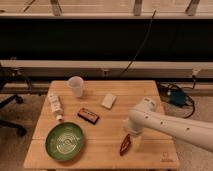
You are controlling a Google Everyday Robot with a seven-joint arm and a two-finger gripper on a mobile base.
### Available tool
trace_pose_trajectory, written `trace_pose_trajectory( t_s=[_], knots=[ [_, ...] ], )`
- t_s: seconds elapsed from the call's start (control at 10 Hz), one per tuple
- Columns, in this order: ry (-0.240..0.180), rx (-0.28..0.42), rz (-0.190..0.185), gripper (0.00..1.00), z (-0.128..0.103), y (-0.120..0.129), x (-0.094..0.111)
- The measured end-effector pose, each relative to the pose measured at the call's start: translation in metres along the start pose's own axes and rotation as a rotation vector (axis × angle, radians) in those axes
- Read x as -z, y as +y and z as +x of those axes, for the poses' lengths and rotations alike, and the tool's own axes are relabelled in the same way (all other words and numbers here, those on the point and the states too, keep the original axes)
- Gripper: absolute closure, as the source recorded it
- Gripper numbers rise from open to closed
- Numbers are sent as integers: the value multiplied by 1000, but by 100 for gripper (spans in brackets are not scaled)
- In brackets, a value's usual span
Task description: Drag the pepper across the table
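Note:
The pepper (126, 144) is a small slender dark-red thing lying on the light-wood table (105, 130), near its front right part. My white arm comes in from the right and bends down over it. The gripper (133, 140) is at the arm's lower end, right at the pepper's upper right side; the arm hides most of it.
A green plate (65, 141) sits at the front left. A dark box with red-brown trim (88, 115) lies mid-table. A clear cup (75, 86), a white bottle (55, 106) and a white packet (108, 100) lie further back. A chair base (10, 112) stands to the left.

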Motion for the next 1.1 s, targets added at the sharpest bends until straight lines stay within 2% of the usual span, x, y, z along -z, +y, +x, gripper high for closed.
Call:
trace_pose_trajectory(
  t_s=[0.2,0.3,0.9,1.1],
  knots=[
    [1,26,-9,22,-5,3,-3],
    [-1,61,-14,31,-10,5,-4],
    [-5,106,13,89,-16,5,11],
    [-20,102,16,100,-16,5,12]
  ],
)
